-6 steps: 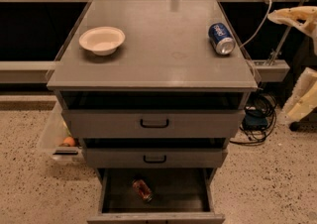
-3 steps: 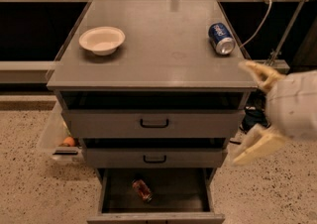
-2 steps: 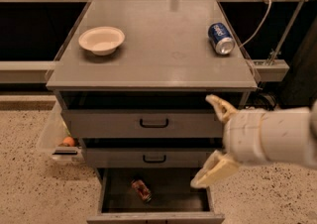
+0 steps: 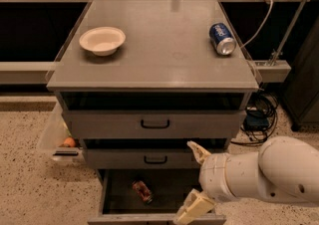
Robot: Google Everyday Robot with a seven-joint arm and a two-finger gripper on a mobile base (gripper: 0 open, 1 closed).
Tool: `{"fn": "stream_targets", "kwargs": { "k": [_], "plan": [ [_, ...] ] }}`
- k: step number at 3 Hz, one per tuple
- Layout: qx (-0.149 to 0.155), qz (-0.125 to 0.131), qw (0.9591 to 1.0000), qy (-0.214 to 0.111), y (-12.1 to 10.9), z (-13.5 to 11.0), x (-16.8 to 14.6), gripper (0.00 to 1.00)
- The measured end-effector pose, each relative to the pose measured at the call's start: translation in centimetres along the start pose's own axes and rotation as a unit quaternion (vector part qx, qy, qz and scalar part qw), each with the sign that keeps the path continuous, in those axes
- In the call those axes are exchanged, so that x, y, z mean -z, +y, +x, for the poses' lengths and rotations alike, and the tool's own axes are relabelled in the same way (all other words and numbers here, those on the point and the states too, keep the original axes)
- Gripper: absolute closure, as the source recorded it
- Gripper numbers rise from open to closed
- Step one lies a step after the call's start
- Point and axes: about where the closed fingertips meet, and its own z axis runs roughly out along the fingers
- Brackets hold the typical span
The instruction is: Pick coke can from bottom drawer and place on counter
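The coke can (image 4: 142, 191), small and red, lies on its side in the dark inside of the open bottom drawer (image 4: 119, 216). My gripper (image 4: 194, 180) is open, its two cream fingers spread in front of the drawers, to the right of the can and a little above it, holding nothing. The white arm reaches in from the lower right and hides the drawer's right part. The counter (image 4: 159, 50) is the flat grey cabinet top above.
A white bowl (image 4: 102, 40) sits at the counter's left. A blue soda can (image 4: 222, 38) lies at its right. Two shut drawers with black handles (image 4: 155, 125) are above the open one. A clear bin (image 4: 60, 139) stands left of the cabinet, cables (image 4: 259, 117) right.
My arm has swung in from the upper right, down and leftward, and now the gripper is in front of the lower drawers. The can, bowl and drawers have not moved.
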Motion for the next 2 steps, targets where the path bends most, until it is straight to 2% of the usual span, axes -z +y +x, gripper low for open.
{"fn": "stream_targets", "kwargs": {
  "k": [1, 2],
  "plan": [
    [-0.015, -0.006, 0.9998, 0.007, 0.4, 0.6, -1.1, 0.0],
    [-0.083, -0.028, 0.9961, 0.008, 2.9, 4.1, -6.1, 0.0]
  ]
}}
